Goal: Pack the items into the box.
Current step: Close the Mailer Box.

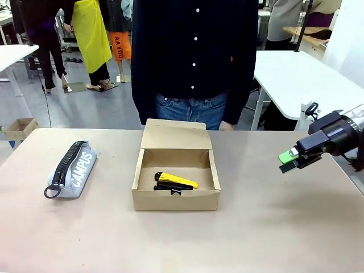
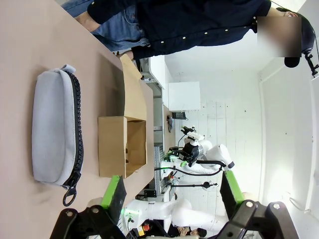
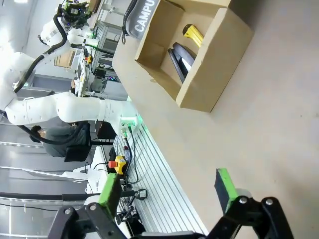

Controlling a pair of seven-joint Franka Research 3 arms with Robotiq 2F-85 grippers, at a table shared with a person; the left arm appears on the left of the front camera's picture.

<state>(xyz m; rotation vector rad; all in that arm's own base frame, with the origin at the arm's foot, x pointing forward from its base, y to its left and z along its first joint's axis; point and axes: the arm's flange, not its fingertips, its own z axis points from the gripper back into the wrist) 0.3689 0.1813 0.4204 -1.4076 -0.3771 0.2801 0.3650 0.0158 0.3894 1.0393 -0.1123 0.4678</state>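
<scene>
The right pincer (image 1: 289, 159) hangs above the right end of the tabletop (image 1: 273, 227). Its green-padded fingers are spread wide with nothing between them, and it is well apart from the box. The left pincer (image 2: 172, 195) is likewise spread and empty, looking along the tabletop past the pencil case (image 2: 55, 129).

Moving inward, the box (image 1: 176, 202) sits in the middle of the tabletop, in front of the person (image 1: 193, 57), with its lid (image 1: 176, 133) standing up at the far side. Both items lie inside. The knife (image 1: 178, 181), yellow with a black end, lies crosswise near the front wall. The black piece (image 1: 165, 188) touches it on the near side, and part of it seems to sit under the knife. We judge the packing itself done, and what may remain is shutting the lid.

We expect the knife to be light and stiff, with a smooth plastic shell that could slip. If it needed shifting, we would pinch it across its narrow body near the middle. The black piece is flat and low, so it would be awkward to pinch off the box floor.

The box is thin cardboard, light and apt to slide or dent under a push. We would press the lid down gently at its free edge and let it fold at the hinge.

The pencil case lies zipped, well to the left of the box, and we take it as no part of the load.
</scene>
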